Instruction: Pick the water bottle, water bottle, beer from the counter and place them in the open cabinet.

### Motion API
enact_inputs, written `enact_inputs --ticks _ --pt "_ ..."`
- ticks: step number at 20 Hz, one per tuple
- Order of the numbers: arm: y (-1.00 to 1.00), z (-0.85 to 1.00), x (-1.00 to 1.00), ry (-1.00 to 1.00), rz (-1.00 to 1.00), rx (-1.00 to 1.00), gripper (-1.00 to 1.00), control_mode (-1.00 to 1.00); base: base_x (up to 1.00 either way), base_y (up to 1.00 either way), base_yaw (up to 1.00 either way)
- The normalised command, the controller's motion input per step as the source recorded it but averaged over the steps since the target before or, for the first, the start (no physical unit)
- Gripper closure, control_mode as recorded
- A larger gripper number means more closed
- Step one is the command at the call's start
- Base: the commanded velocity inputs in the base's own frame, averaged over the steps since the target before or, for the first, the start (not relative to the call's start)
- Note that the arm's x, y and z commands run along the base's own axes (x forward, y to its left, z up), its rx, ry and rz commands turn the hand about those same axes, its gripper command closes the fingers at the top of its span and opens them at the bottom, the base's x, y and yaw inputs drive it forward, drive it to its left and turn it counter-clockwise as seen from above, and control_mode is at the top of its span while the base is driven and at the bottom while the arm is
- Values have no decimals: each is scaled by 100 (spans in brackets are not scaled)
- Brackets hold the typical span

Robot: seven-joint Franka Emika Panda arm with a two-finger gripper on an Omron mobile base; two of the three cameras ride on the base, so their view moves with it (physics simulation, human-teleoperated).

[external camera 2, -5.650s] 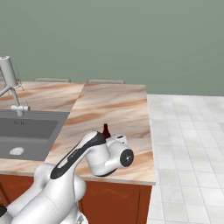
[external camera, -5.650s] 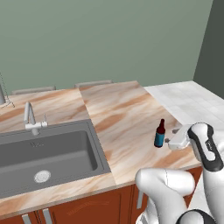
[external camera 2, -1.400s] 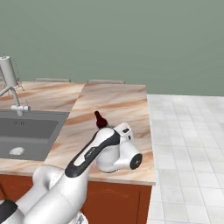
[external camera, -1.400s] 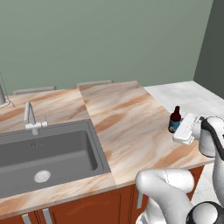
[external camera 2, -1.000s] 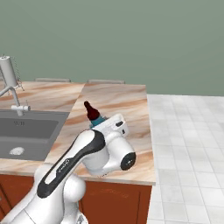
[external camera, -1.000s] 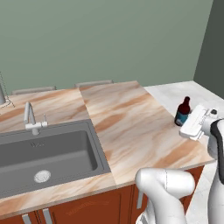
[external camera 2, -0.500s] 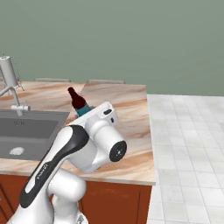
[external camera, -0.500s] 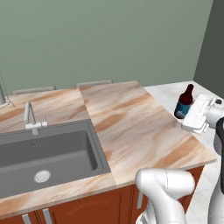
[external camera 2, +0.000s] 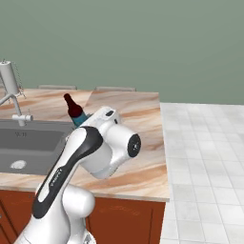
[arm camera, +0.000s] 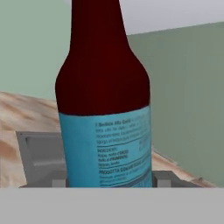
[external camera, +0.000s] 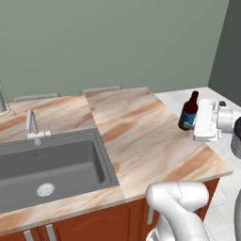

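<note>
Soft, even light fills the room, with no clear source and no hard glare. The beige-pink marble table (external camera: 141,136) reads flat and matte, shadows on it barely showing. The grey steel sink basin (external camera: 52,167) is darker inside. Both base views are crisp to the edges, without bending. Close in front of the gripper, the brown-necked, teal-labelled beer bottle (arm camera: 104,109) looks coarse, its label print smeared.

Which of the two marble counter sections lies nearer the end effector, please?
The plain section beside the white tiles, where the end effector holds the beer; the other section carries the sink.
</note>
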Motion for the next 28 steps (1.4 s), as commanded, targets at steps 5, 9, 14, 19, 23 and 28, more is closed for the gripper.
enact_inputs --ticks 5,9,14,19,23,28 --pt "2 0 0 3 31 -1 100 -100 0 0 0" --pt "0 -1 2 0 10 0 100 100 0 0 0" --pt "0 0 0 0 0 0 100 100 -1 0 0" --pt "0 0 0 0 0 0 100 100 -44 12 16" --pt "0 0 0 0 0 0 100 100 -68 35 26" --pt "0 0 0 0 0 0 100 100 -60 32 37"
